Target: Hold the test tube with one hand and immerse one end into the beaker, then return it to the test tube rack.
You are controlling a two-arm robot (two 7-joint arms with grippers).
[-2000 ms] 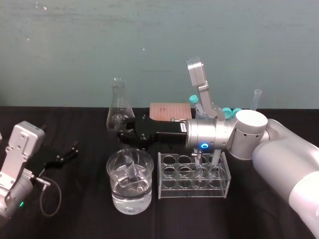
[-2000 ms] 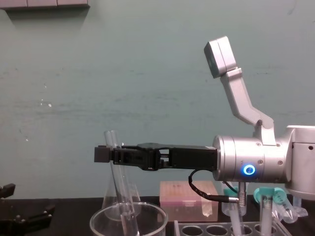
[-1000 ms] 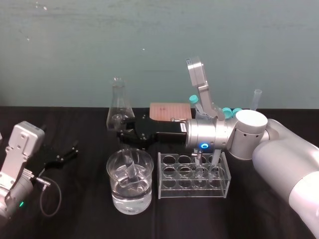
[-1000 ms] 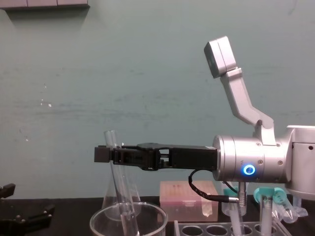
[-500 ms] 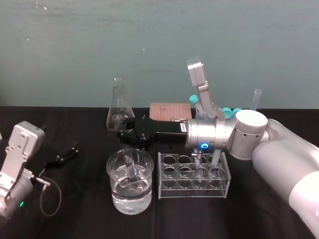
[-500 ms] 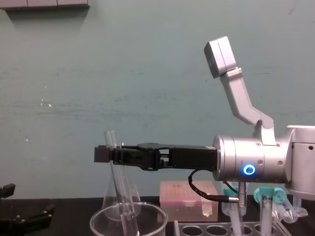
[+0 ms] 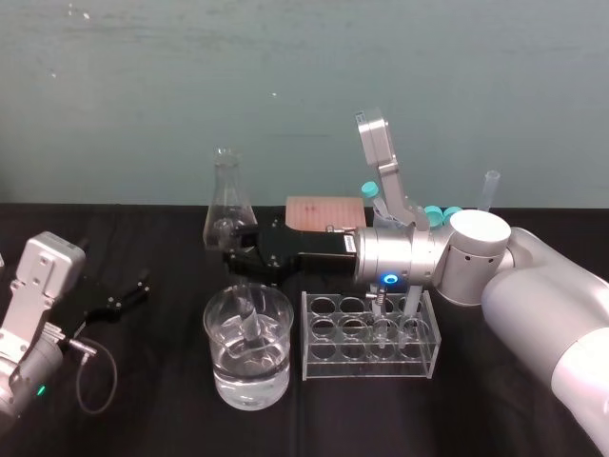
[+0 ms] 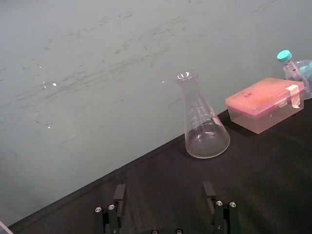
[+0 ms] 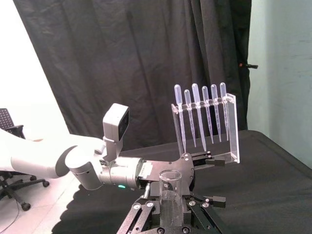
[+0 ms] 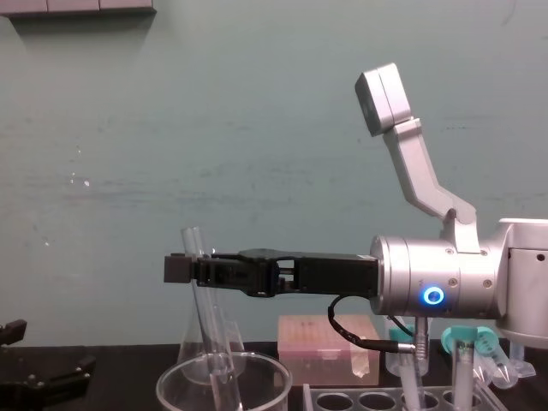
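Test tube [image 10: 208,318] near-upright, rim up, in beaker [image 7: 219,373]

My right gripper [image 10: 184,268] is matt black plastic on a smooth, satin-silver metal arm [image 10: 402,282]. The test tube [image 10: 211,334] it grips is clear, glossy glass. The beaker [image 7: 221,367] is the same shiny glass, thick at the rim, and so is the flask [image 8: 202,129]. The test tube rack [image 7: 366,369] looks like clear hard plastic with bright edges. The box [image 8: 265,102] is frosted pinkish plastic with a strip of pale tape [image 8: 293,93]. The cloth [image 7: 152,409] is matt black and faintly textured. The wall [image 7: 285,86] is dull teal, scuffed and streaked. My left gripper [image 8: 164,190] is matt black too, with small shiny screws [image 8: 217,203].
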